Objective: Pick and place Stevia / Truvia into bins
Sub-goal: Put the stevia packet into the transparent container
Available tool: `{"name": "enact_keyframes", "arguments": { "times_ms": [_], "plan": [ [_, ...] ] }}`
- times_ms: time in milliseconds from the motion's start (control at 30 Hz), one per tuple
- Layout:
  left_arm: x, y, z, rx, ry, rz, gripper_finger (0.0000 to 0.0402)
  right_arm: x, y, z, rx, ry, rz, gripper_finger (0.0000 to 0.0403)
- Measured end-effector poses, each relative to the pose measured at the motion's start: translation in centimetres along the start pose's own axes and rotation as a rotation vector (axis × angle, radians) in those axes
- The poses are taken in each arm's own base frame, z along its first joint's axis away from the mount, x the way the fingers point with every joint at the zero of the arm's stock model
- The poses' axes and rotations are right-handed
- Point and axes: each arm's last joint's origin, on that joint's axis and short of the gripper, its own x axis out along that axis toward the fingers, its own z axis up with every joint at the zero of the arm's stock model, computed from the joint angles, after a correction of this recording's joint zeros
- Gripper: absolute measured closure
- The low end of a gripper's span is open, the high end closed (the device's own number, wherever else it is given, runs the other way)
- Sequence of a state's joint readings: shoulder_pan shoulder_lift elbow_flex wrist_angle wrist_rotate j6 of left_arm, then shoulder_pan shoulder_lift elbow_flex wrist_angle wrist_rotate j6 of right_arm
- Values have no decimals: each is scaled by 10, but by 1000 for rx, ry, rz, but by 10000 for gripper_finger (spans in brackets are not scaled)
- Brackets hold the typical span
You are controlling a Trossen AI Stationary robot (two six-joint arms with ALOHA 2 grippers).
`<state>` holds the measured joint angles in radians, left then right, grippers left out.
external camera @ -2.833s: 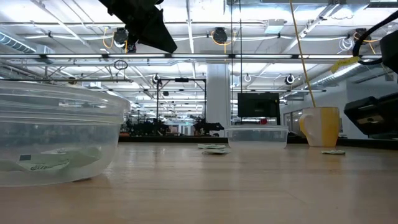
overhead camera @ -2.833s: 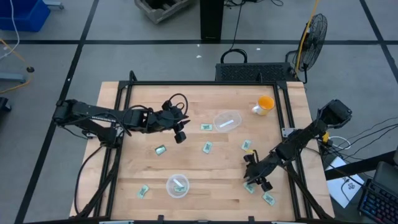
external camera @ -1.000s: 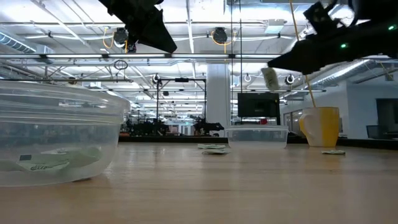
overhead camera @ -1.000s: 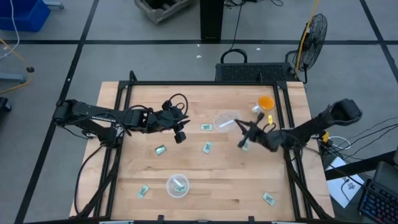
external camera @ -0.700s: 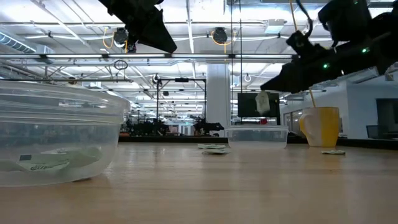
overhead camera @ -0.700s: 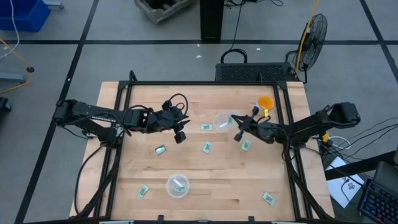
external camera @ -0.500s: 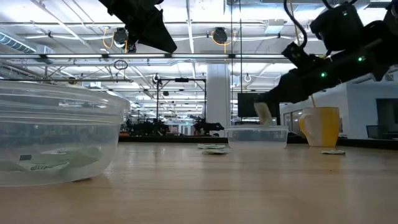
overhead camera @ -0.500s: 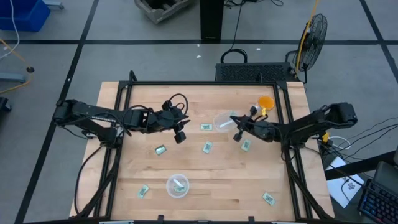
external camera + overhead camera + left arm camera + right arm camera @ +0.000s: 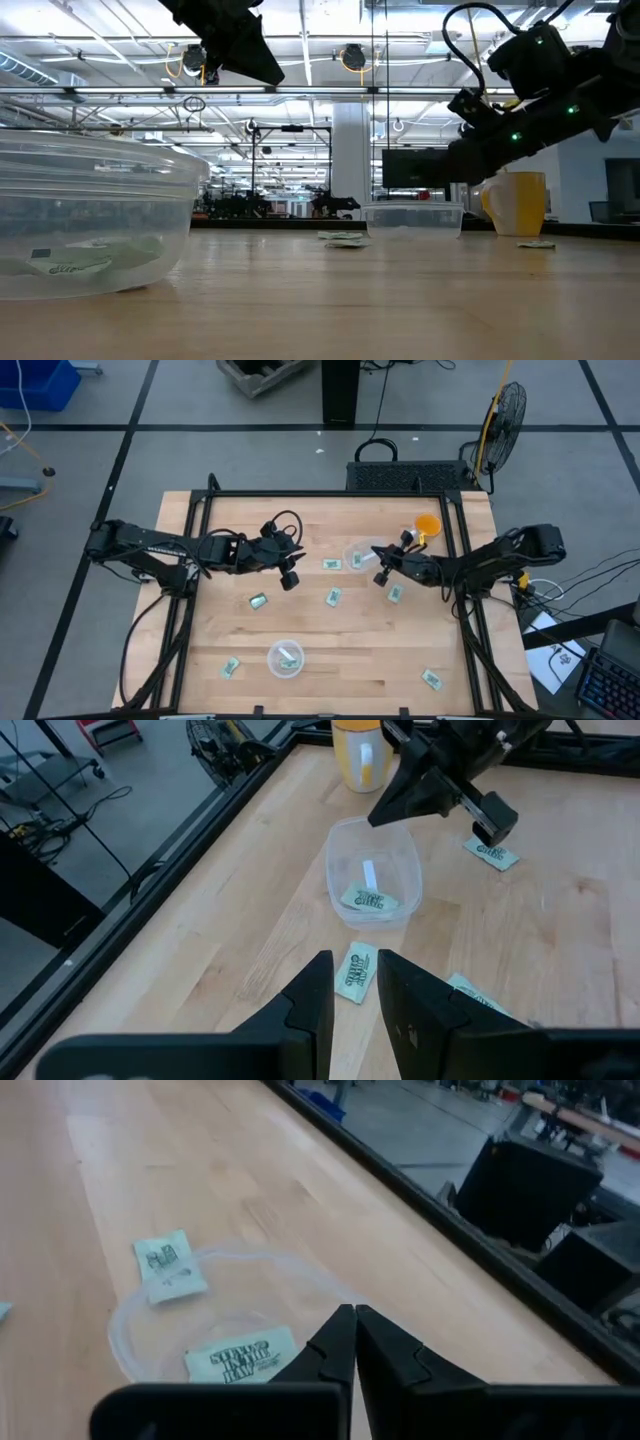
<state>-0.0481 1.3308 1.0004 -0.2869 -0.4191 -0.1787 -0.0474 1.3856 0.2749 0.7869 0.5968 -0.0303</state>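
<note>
The far clear bowl holds a green-and-white sachet, lying flat on its bottom. My right gripper hovers at that bowl's right rim, its fingers together with nothing between them. The near bowl also holds sachets. Loose sachets lie flat on the table. My left gripper hangs open above the table's left half, nothing in its gap.
An orange cup stands at the far right, just behind my right arm. A black frame runs round the wooden table. Bare wood lies along the near edge.
My right gripper has moved down and a little toward the table's far left, over the far bowl's rim. The sachet that hung below its fingers half a second ago has left them and now lies in the far bowl.
</note>
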Motion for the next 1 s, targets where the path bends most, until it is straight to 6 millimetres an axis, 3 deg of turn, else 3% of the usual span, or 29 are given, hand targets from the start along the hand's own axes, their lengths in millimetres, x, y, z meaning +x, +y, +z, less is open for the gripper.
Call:
{"name": "enact_keyframes", "arguments": {
  "times_ms": [133,267,433,600,800,1000],
  "plan": [
    [0,0,0,0,0,0,314,-2,2,5,-15,-40,67,373],
    [0,0,0,-7,0,-1,314,-11,8,19,29,-154,240,347],
    [0,0,0,-7,1,-1,314,-37,20,37,35,-281,509,323],
    [0,0,0,-7,1,-1,314,-69,38,36,-44,-275,835,317],
    [0,0,0,-9,1,-1,314,-106,52,37,17,-135,1052,317],
    [0,0,0,-14,1,-1,314,-137,58,64,13,193,964,316]
  ]
}}
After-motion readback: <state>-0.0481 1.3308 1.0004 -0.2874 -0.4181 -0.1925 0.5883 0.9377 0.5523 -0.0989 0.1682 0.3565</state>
